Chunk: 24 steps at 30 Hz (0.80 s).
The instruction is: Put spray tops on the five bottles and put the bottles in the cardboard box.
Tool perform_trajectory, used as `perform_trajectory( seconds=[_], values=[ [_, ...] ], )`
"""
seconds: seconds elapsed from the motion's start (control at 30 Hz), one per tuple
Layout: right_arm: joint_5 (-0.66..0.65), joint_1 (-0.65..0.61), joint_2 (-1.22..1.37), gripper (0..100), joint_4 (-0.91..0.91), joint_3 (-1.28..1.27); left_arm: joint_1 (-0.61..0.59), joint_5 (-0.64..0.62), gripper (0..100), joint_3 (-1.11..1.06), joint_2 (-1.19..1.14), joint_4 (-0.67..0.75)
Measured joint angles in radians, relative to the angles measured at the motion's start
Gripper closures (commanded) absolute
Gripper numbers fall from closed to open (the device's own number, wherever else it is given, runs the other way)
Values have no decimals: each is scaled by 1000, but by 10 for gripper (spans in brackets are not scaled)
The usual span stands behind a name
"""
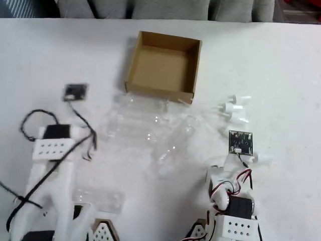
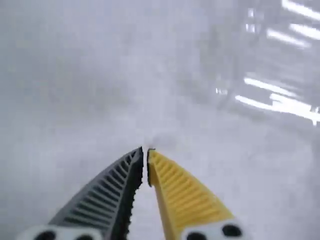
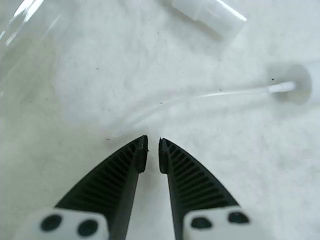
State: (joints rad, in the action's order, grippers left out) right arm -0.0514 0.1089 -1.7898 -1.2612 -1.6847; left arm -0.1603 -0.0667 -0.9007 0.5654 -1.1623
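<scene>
The open cardboard box (image 1: 163,65) sits at the back centre of the white table. Several clear bottles (image 1: 143,123) lie on their sides in front of it, and one more bottle (image 1: 98,198) lies near the left arm's base. White spray tops (image 1: 235,108) lie to the right. My left gripper (image 2: 145,152), one finger grey and one yellow, is shut on nothing above the bare table, with a clear bottle (image 2: 272,75) off to one side. My right gripper (image 3: 152,146) is slightly open and empty, just short of a spray top (image 3: 295,86) and its thin tube (image 3: 200,97).
The left arm (image 1: 52,145) stands at the left with a loose black cable (image 1: 30,120) beside it. The right arm (image 1: 235,201) is at the lower right. A second spray top (image 3: 210,11) and a clear bottle (image 3: 25,30) lie beyond the right gripper.
</scene>
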Motion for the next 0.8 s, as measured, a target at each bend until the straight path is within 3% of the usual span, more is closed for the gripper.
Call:
perform_trajectory(
  seconds=[0.23, 0.5, 0.63, 0.8],
  values=[
    [-35, 0, 0, 980, 46, 0, -270, -14, 965, 126, 29, 0],
    [-442, 0, 0, 981, 301, 6, -502, -15, 968, 176, 31, 21],
    [-456, -26, 0, 981, 322, 43, -557, -15, 966, 172, -14, 112],
    [-457, -149, 0, 981, 187, 226, -611, -18, 966, 169, -229, 206]
  ],
)
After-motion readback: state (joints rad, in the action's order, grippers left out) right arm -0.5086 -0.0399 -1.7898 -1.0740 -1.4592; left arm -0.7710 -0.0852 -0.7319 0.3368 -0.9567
